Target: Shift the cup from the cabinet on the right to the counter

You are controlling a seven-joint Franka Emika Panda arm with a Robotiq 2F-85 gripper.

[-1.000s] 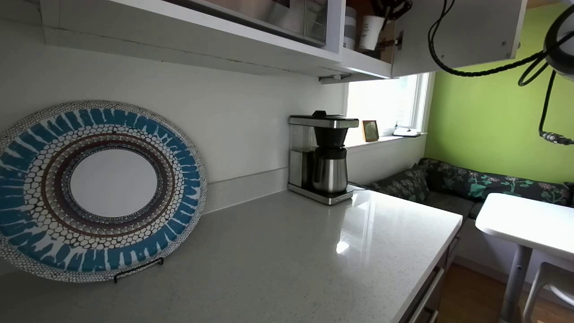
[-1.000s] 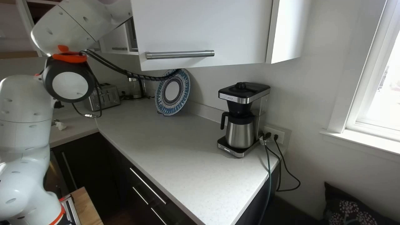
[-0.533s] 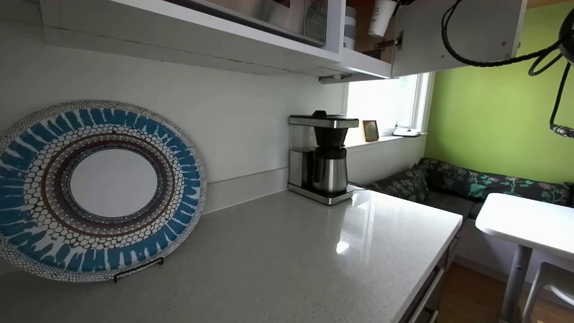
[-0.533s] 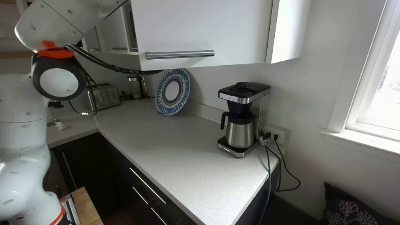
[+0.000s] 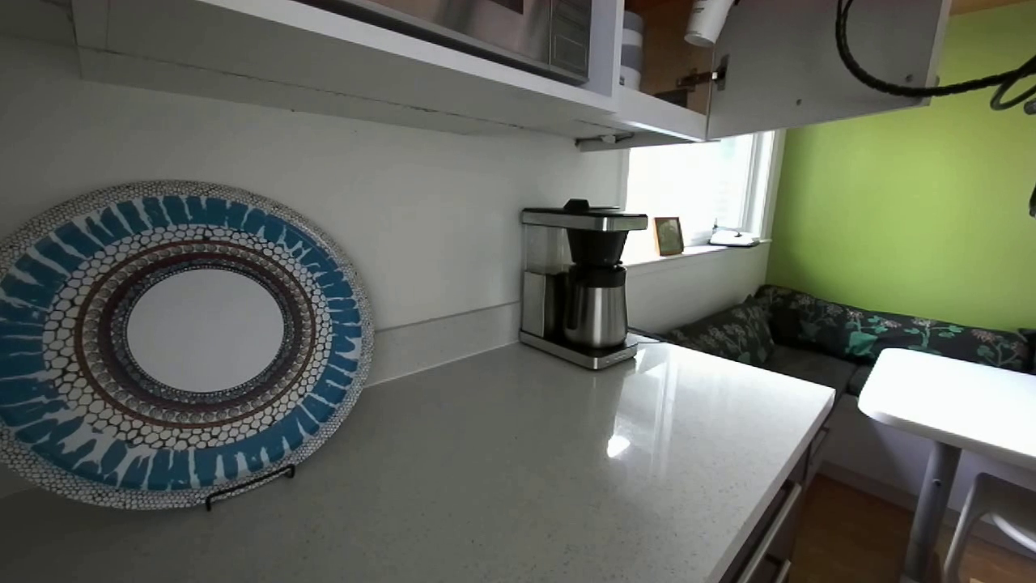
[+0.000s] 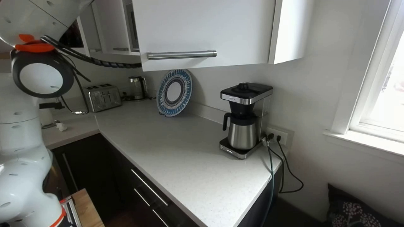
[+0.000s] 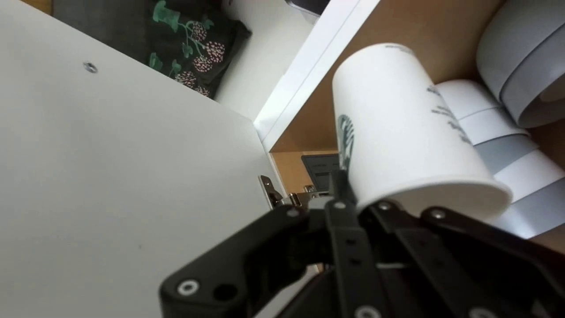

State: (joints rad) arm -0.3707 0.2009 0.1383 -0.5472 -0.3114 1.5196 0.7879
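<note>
The cup [image 7: 406, 128], white with a dark green logo and small print, fills the middle of the wrist view, its rim toward me. My gripper [image 7: 351, 192] is shut on the cup's wall at the rim, one finger outside; the other is largely hidden by the cup. The cup [image 5: 707, 19] is tilted, cut by the top edge in an exterior view, high above the shelf edge of the cabinet [image 5: 660, 113]. The open cabinet door [image 6: 205, 31] hides cup and gripper in an exterior view. The counter [image 5: 486, 453] shows below in an exterior view [image 6: 176, 148].
A coffee maker [image 5: 583, 283] stands on the counter under the cabinet. A patterned round plate [image 5: 202, 340] leans on a stand. Stacked white and grey cups [image 7: 507, 141] sit inside the cabinet beside the held cup. The door's inner face [image 7: 110, 176] is close to my gripper.
The cup has risen and shifted right in an exterior view, from near the cabinet shelf to above it. The arm's elbow and cables have moved left in an exterior view.
</note>
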